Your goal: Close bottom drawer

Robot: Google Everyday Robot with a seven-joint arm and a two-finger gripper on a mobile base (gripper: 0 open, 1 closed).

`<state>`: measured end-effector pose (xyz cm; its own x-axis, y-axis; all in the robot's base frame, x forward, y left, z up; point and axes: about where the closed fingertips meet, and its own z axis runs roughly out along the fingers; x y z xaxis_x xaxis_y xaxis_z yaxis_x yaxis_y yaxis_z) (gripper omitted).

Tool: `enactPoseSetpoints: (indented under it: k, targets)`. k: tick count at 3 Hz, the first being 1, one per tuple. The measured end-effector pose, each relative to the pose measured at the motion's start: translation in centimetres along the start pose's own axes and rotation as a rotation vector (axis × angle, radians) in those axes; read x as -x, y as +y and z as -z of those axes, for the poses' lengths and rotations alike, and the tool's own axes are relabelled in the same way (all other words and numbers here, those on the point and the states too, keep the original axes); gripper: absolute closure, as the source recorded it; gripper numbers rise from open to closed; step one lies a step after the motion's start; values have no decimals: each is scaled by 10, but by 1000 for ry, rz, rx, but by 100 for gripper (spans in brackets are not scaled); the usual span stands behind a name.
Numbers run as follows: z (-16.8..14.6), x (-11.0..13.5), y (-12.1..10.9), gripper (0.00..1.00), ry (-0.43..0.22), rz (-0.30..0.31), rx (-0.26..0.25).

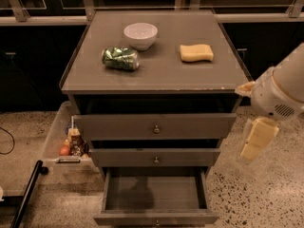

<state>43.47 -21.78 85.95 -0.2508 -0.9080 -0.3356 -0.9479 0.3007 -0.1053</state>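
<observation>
— Camera view checked: where is the bottom drawer found?
— Pulled out, down-left of the end effector, whose spread cannot be told. The drawer front is best pushed squarely, at centre.

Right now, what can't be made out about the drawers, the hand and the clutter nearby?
Camera view only.
1. Bottom drawer: pulled out; front panel and knob cut off by the lower edge.
2. Hand, right of the cabinet: arm runs off the right edge.
3. Green can: label too blurred to read.
4. Bin left of cabinet: contents too small to name.
</observation>
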Motion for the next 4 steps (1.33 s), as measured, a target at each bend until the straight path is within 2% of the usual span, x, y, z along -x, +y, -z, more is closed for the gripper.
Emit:
enactPoseSetpoints:
  k: [1,2,3,4]
  targets:
    - [-50,-15,6,0,-50,21,44]
    - [-102,-35,18,20,-107,25,80]
    - [-140,-59,26,43,-140,12,86]
    - [-139,-57,25,66,-138,15,83]
